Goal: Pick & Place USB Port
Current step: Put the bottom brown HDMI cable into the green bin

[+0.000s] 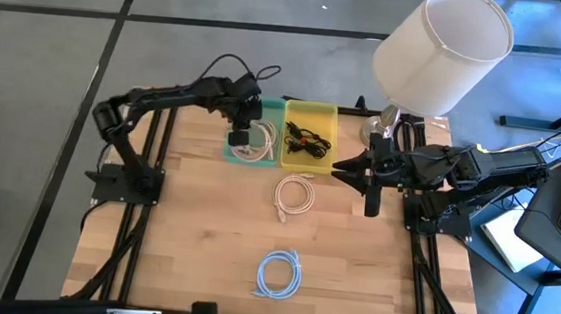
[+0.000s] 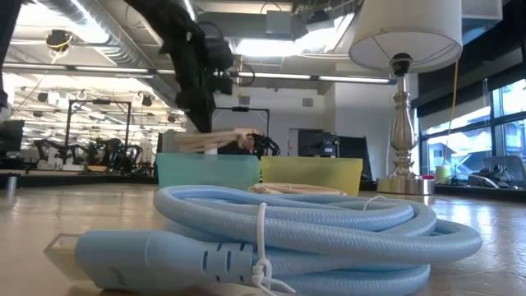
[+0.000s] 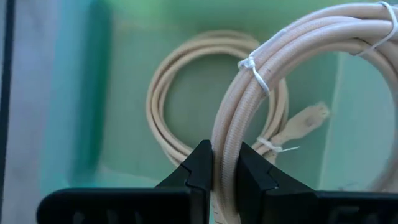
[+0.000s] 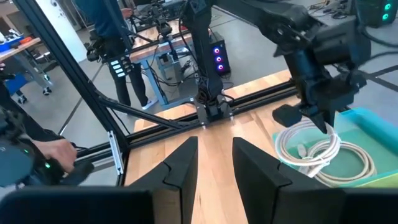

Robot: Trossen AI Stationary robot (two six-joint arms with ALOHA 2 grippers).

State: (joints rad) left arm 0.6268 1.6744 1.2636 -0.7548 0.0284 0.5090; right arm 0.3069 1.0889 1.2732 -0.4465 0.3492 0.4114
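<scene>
The left hand (image 1: 240, 134) hangs over the teal bin (image 1: 231, 151) at the far side of the counter (image 1: 194, 240), its fingers (image 3: 200, 163) pinched nearly together on the bundled strands at one side of a beige coiled cable (image 3: 261, 81). The coil dangles above a second beige cable (image 3: 180, 118) lying flat on the bin floor. The step in hand looks like the release. To do it well, the arm should lower until the hanging loop rests inside the bin walls, not draped over the rim towards the yellow bin (image 1: 308, 134) at its 3 o'clock. Then the fingers should part fully, and the arm should lift straight up so the cable tie (image 3: 255, 68) does not snag a finger. The right hand (image 1: 371, 174) waits at about 3 o'clock of the counter centre, just off the yellow bin's near corner. Its fingers (image 4: 186, 163) are parted and hold nothing. Two coils are left on the counter: a beige one (image 1: 294, 196) near the middle and a light blue one (image 1: 277, 274) at 6 o'clock, nearest the low camera. A lamp (image 1: 439, 49) stands at the far right corner.
</scene>
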